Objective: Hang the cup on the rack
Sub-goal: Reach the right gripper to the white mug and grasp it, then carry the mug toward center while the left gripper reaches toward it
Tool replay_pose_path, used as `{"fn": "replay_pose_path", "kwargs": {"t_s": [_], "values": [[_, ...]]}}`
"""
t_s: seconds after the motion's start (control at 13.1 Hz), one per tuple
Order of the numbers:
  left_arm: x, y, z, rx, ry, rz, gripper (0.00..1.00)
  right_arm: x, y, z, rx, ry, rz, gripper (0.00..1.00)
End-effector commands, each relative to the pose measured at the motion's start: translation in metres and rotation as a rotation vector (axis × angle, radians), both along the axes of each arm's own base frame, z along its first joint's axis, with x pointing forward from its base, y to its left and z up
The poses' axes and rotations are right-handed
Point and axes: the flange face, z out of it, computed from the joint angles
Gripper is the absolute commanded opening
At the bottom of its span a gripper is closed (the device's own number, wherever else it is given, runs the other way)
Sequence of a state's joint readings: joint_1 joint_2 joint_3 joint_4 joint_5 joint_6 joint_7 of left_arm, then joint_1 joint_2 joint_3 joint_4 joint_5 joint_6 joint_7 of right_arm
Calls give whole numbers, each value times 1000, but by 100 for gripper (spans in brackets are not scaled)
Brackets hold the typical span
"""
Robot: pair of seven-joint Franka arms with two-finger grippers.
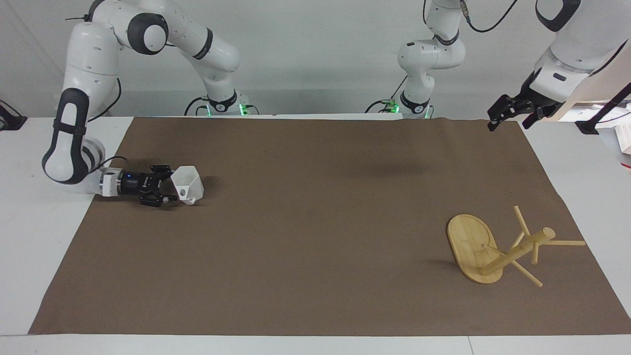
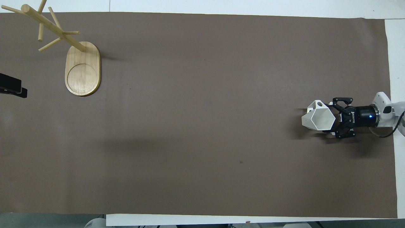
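Two hands are mine. My right hand (image 1: pixel 166 190) lies low and level over the mat (image 1: pixel 315 222) at my right arm's end of the table (image 1: pixel 29 236), forearm stretched sideways, fingers spread to either side of the white cup (image 1: pixel 188 184), which stands upright on the mat right at my fingertips. My left hand (image 1: pixel 510 112) waits raised over the mat's corner at the left arm's end, fingers apart, with the rack (image 1: pixel 498 249) standing well clear of it.
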State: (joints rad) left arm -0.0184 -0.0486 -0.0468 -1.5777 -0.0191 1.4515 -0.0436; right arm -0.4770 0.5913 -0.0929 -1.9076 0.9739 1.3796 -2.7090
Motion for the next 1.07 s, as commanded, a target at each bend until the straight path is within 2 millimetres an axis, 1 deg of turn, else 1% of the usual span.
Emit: {"fn": "replay_pose_path", "kwargs": {"t_s": [0.0, 0.15, 0.31, 0.38, 0.53, 0.76, 0.84, 0.92, 0.99], "values": [[-5, 4, 3, 18, 10, -5, 100, 0, 19, -4, 11, -32, 3, 100], [-4, 7, 3, 18, 9, 1, 100, 1, 22, -5, 14, -33, 3, 100], [-5, 3, 3, 17, 12, -11, 100, -4, 27, -8, 24, -22, 5, 100], [-5, 3, 3, 17, 12, -16, 100, -3, 34, -8, 28, -21, 18, 100], [-4, 5, 4, 17, 4, -8, 100, -8, 44, -12, 39, -6, 29, 100], [-4, 5, 5, 17, 1, -10, 100, -9, 47, -13, 37, -3, 35, 99], [-4, 3, 6, 16, -2, -17, 100, -7, 47, -11, 37, -10, 38, 86], [-4, 2, 9, 16, -10, -19, 100, -6, 46, -8, 35, -14, 38, 53], [-5, 2, 11, 16, -14, -23, 100, -3, 46, 1, 25, -26, 38, 32]]}}
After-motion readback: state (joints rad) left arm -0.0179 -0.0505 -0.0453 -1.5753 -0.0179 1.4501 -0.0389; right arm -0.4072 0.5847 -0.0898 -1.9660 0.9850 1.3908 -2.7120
